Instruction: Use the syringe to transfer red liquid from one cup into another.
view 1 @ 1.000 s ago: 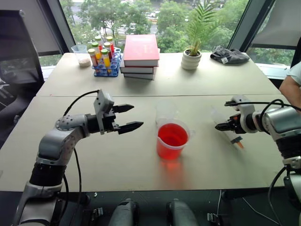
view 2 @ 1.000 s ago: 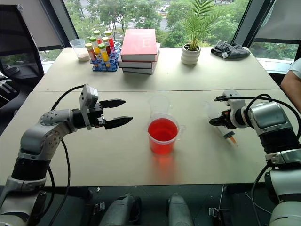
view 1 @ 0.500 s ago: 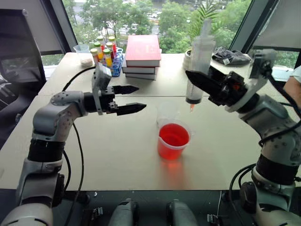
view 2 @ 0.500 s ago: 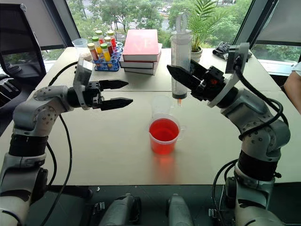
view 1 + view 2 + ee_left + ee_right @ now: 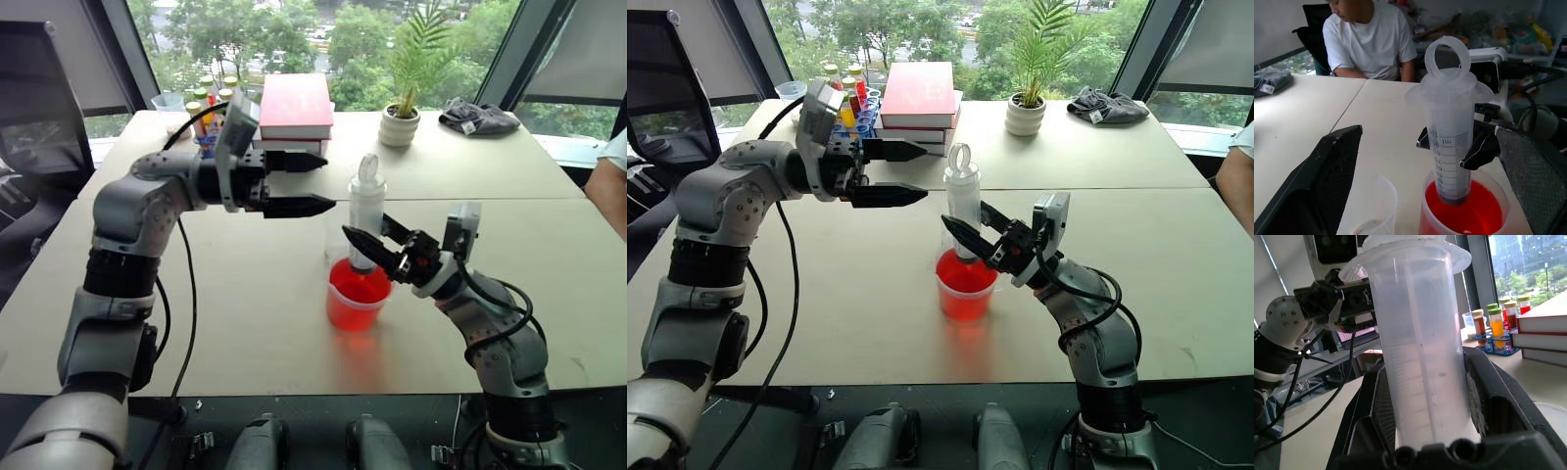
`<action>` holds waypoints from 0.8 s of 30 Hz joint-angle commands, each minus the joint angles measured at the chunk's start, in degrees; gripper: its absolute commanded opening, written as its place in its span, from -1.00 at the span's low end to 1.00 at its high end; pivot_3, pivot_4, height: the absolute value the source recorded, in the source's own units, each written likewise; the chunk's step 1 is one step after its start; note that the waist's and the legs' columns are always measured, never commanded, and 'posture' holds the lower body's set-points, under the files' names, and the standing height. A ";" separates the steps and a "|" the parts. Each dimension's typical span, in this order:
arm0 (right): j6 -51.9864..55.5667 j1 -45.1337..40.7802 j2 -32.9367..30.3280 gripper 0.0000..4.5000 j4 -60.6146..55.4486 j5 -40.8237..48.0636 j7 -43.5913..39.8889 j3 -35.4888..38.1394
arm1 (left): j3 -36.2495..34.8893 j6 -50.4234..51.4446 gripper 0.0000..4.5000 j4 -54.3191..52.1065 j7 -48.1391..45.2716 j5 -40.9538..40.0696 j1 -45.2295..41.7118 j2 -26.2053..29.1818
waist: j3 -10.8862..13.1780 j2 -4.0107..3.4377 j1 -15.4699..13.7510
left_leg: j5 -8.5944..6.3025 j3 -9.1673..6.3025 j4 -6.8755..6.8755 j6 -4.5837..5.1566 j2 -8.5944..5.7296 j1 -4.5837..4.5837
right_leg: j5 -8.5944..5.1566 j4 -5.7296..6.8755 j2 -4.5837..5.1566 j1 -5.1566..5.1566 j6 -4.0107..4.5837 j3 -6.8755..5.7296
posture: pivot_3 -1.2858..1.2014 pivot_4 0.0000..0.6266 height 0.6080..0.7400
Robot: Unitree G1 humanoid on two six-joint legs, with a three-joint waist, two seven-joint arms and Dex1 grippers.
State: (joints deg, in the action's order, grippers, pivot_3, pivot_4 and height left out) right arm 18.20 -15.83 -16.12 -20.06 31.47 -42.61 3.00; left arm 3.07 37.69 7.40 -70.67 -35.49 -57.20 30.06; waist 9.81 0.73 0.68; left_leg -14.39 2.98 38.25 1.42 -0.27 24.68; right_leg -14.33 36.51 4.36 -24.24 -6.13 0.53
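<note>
Two beige tables (image 5: 245,323) stood end to end before a wall of windows with trees beyond. On the far table: a stack of books (image 5: 293,108) with a red one uppermost, a rack of coloured tubes (image 5: 844,106), a potted plant (image 5: 401,119) and a dark cloth (image 5: 477,117). A person's arm (image 5: 609,186) showed at the right edge.

Head views. Left arm raised and bent across the near table, left gripper (image 5: 305,183) pointing level toward the right, fingers spread wide and holding nothing, just beside the plunger ring and apart from it. Right arm reached in low from the right, right gripper (image 5: 965,227) clamped on the barrel of the syringe (image 5: 962,206). Syringe upright, tip down in the wide cup (image 5: 965,284) of red liquid (image 5: 966,275). Narrow clear cup (image 5: 337,233) stood just behind the wide one.

Left wrist view. Two open black fingers (image 5: 1327,171) framed the syringe, its plunger pushed in and its lower end in the red liquid. Right gripper's fingers gripped the barrel at its graduations. Narrow cup beside the wide one; a person in a white shirt (image 5: 1369,39) sat beyond.

Right wrist view. Syringe barrel held tight between the right gripper's black pads (image 5: 1381,411); left gripper beyond, and the tube rack on the far table.
</note>
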 commanded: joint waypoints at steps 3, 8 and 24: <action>-4.28 1.42 0.28 -0.30 -1.08 -1.43 0.16 -1.22 | -0.51 -0.53 1.00 1.72 -0.37 -0.51 -4.34 -2.62 | 0.00 0.00 -0.04 | 0.00 -0.01 0.00 0.00 0.00 0.00 | 0.00 0.01 0.00 0.00 0.00 0.00 | 0.03 -0.52 1.00; -4.92 1.98 -0.21 -0.30 -1.06 -1.86 0.53 -1.79 | 0.13 1.44 1.00 1.06 -2.08 -1.46 -5.19 -3.44 | 0.00 0.00 0.04 | 0.00 0.00 0.00 0.00 0.00 -0.01 | 0.00 0.02 0.00 0.00 0.00 0.02 | 0.03 -0.52 1.00; -4.62 1.23 -1.89 -0.30 -0.88 -2.00 0.62 -2.44 | 0.83 7.71 0.39 -3.08 -6.49 -3.67 -4.43 -2.27 | 0.00 0.00 -0.01 | 0.02 0.00 0.00 -0.04 0.01 -0.15 | -0.01 0.14 -0.02 0.03 0.00 0.09 | 0.03 -0.52 1.00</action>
State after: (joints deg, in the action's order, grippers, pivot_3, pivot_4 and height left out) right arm 14.34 -13.64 -17.51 -19.95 29.45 -41.98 0.46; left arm 3.80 45.03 6.47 -76.48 -37.80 -60.89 27.62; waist 9.81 0.73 0.68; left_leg -14.37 2.98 38.25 1.38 -0.26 24.53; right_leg -14.35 36.66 4.34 -24.21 -6.13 0.63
